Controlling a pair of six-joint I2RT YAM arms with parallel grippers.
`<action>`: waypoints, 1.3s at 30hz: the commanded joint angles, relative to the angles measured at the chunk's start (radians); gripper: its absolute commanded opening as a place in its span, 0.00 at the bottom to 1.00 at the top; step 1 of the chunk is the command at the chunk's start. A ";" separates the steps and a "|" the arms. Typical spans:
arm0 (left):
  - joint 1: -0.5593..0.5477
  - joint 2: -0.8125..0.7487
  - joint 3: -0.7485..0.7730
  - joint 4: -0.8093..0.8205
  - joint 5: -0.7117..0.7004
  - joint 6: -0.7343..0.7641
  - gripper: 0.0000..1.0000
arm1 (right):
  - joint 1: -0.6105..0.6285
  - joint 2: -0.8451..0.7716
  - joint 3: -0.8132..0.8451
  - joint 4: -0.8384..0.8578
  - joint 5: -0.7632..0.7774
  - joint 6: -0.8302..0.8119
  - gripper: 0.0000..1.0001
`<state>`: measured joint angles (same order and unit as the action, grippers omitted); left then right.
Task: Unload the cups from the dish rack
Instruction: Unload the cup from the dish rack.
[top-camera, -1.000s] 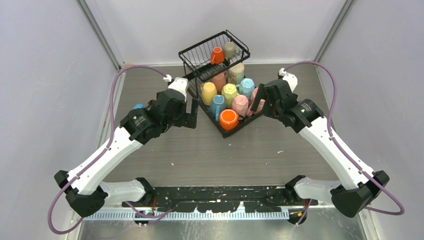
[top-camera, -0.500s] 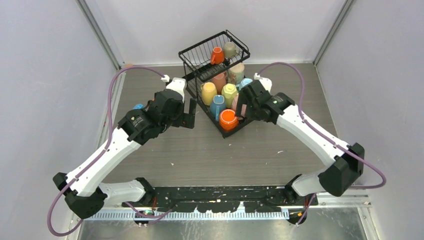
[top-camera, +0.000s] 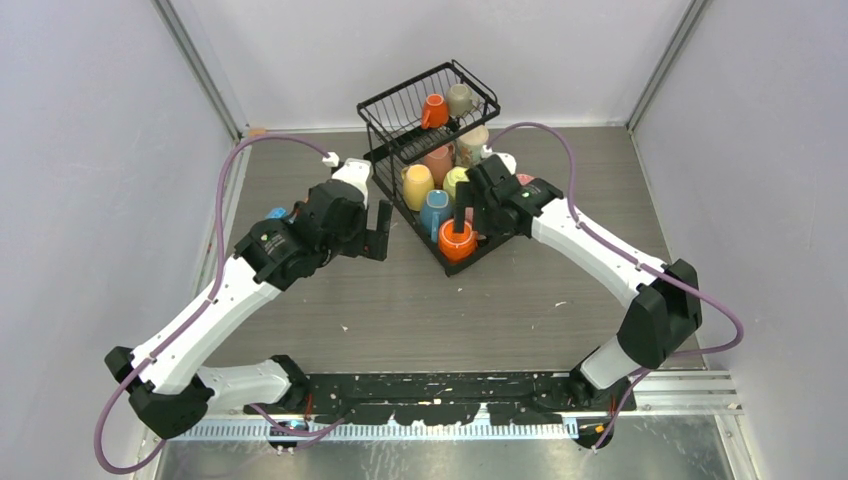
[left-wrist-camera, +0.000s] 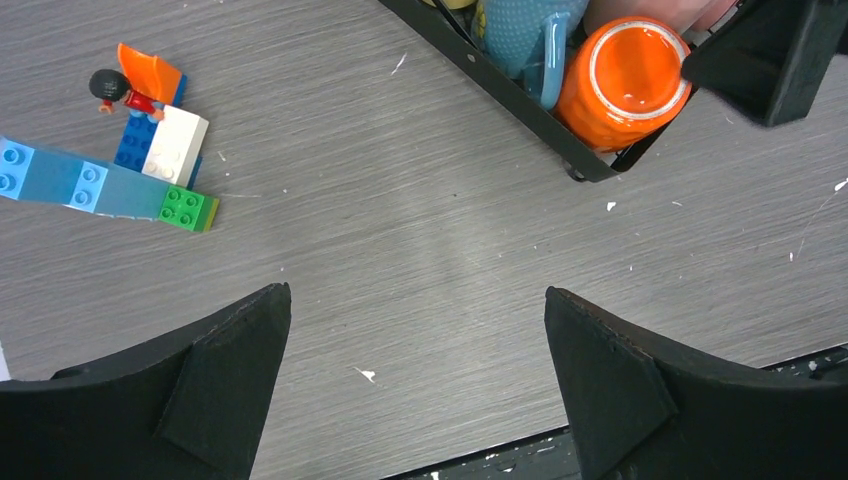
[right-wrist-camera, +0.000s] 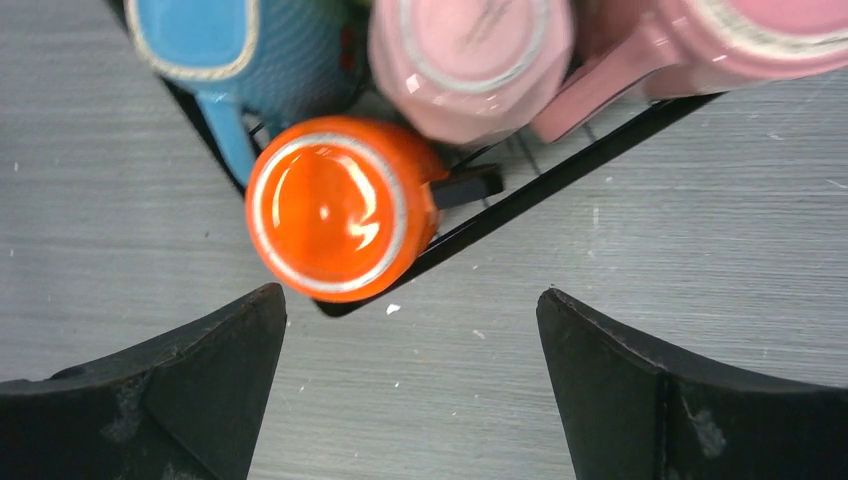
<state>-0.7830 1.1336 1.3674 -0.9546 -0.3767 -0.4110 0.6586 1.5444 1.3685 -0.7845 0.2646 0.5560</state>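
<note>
- The dish rack (left-wrist-camera: 480, 85) stands at the back middle of the bench (top-camera: 450, 330), one corner turned toward the arms. All the cups in view sit in it.
- Its upper basket (top-camera: 395, 95) holds two cups: one orange cup (top-camera: 434, 110) and one beige-grey cup (top-camera: 460, 98).
- In the top view the lower tray (right-wrist-camera: 600, 160) shows six cups plainly: a salmon cup (top-camera: 437, 160), a beige cup (top-camera: 472, 140), two yellow cups (top-camera: 417, 185), a blue cup (top-camera: 435, 210) and, at the near corner, the corner cup (top-camera: 457, 240), also orange.
- The right arm covers the tray's right side in that view, leaving only a sliver of pink.
- The right wrist view fills this in: two pink cups (right-wrist-camera: 470, 60) sit bottom up just behind the corner cup, and the blue cup's handle points toward the tray edge. That makes ten cups counted.
- The right end effector (right-wrist-camera: 408, 310) hangs above the corner cup with its fingers spread wide, gripping nothing.
- The left end effector (left-wrist-camera: 413, 310) is likewise spread wide and holds nothing, over bare bench left of the rack.
- The left wrist view shows a cluster of toy bricks (left-wrist-camera: 180, 145) lying on the bench well apart from the rack. It also shows a black finger of the right end effector just beside the corner cup.
</note>
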 joint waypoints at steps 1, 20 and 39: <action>0.007 -0.026 -0.008 -0.001 0.011 0.002 1.00 | -0.055 -0.023 0.051 0.013 0.042 0.031 1.00; 0.007 -0.003 0.005 -0.006 0.029 -0.005 1.00 | -0.023 0.099 0.087 0.093 -0.171 -0.108 1.00; 0.016 -0.003 0.013 -0.029 0.034 -0.001 1.00 | -0.010 0.156 0.038 0.202 -0.290 -0.304 1.00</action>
<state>-0.7719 1.1370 1.3605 -0.9836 -0.3477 -0.4114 0.6407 1.7031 1.4147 -0.6491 0.0372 0.3019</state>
